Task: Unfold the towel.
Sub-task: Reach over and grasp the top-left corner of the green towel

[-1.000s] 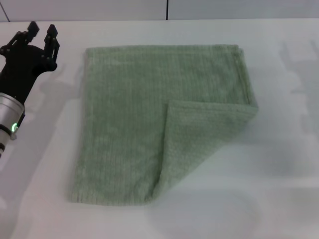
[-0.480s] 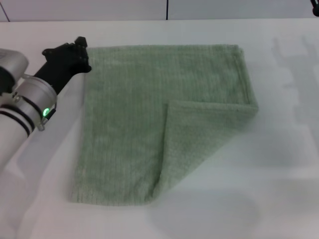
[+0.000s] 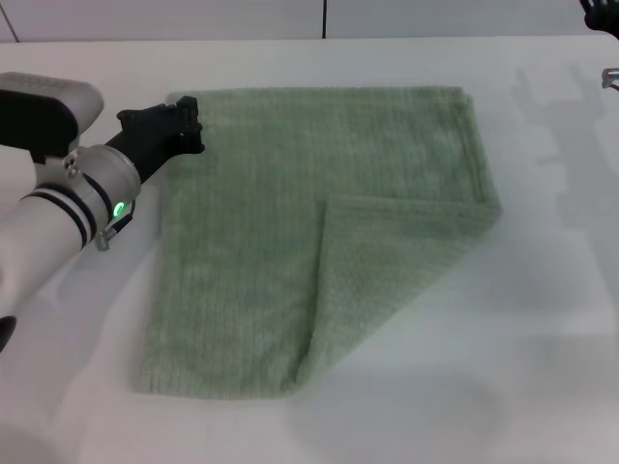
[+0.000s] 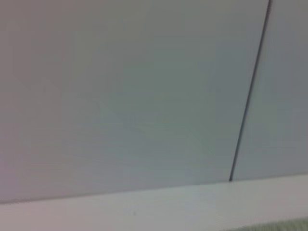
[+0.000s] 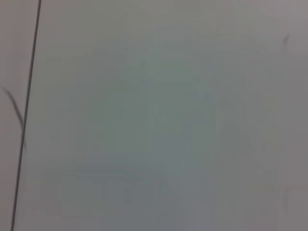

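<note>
The pale sage-green towel (image 3: 290, 222) lies flat on the white table (image 3: 542, 319) in the head view. Its near right corner is folded back over the middle as a triangular flap (image 3: 387, 271). My left gripper (image 3: 186, 124) reaches in from the left and sits at the towel's far left corner, over its edge. Only a small black part of my right gripper (image 3: 598, 10) shows at the far right edge of the head view, well away from the towel. A thin strip of the towel (image 4: 288, 226) shows in the left wrist view.
A pale wall with a dark vertical seam (image 3: 324, 17) stands behind the table; the seam also shows in the left wrist view (image 4: 248, 96) and the right wrist view (image 5: 26, 110). Bare white table surrounds the towel on every side.
My left arm has swung in from the far left and turned toward the towel's far left corner. My right gripper has come into view at the far right. The towel has not moved.
</note>
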